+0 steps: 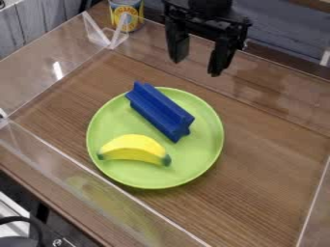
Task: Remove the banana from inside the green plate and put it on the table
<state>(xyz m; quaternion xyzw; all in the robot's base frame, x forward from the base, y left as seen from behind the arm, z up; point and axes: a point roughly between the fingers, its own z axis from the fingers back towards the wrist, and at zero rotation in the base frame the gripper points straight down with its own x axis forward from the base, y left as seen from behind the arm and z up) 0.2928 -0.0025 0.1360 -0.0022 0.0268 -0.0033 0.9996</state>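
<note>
Open bench all round the plate, walls hemming it in

The plate (pixel 200 159) sits mid-bench (pixel 271 183), with bare wood free on every side. A blue block (pixel 160 110) lies across the plate's far half, just beside the banana (pixel 135 150), crowding it from behind; from above and in front it is unobstructed. Clear walls (pixel 52 68) close the edges. The fingers (pixel 222 53) hang spread above the far bench.

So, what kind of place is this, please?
It is probably a robot test bench in a lab, not a home. A wood-grain table is enclosed by clear acrylic walls, a black claw hangs open above it, and toy items lie on a green plate.
</note>
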